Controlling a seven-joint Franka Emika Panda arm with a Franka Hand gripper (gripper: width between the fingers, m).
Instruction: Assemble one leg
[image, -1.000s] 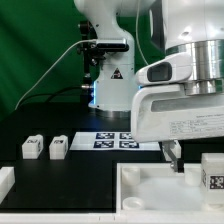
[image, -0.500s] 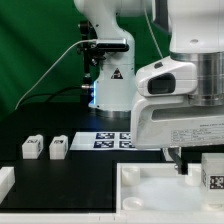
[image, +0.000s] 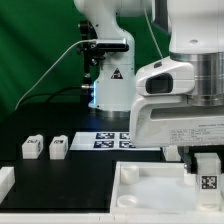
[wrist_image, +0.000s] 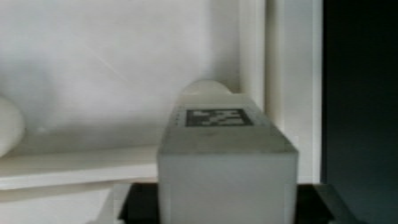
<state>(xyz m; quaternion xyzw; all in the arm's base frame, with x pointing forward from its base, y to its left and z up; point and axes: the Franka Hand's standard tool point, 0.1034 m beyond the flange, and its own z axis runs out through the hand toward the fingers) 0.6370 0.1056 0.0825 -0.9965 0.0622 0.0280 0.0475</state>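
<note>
My gripper (image: 203, 162) is at the exterior view's right, low over the large white square board (image: 150, 190) with raised corner sockets. It is shut on a leg (image: 206, 172), a small white blocky peg with a square tag facing the camera, standing upright at the board's near right corner. In the wrist view the leg (wrist_image: 222, 150) fills the middle between the two dark fingers (wrist_image: 146, 205) of my gripper (wrist_image: 226, 203), with the white board (wrist_image: 89, 90) behind it. Two more legs (image: 32, 147) (image: 58, 147) stand on the black table at the left.
The marker board (image: 113, 140) lies on the table in front of the arm's base (image: 108, 80). A white part (image: 5, 181) shows at the lower left edge. A green backdrop is behind.
The fingers and the leg drew together in the exterior view; the leg now sits slightly further left, under the hand.
</note>
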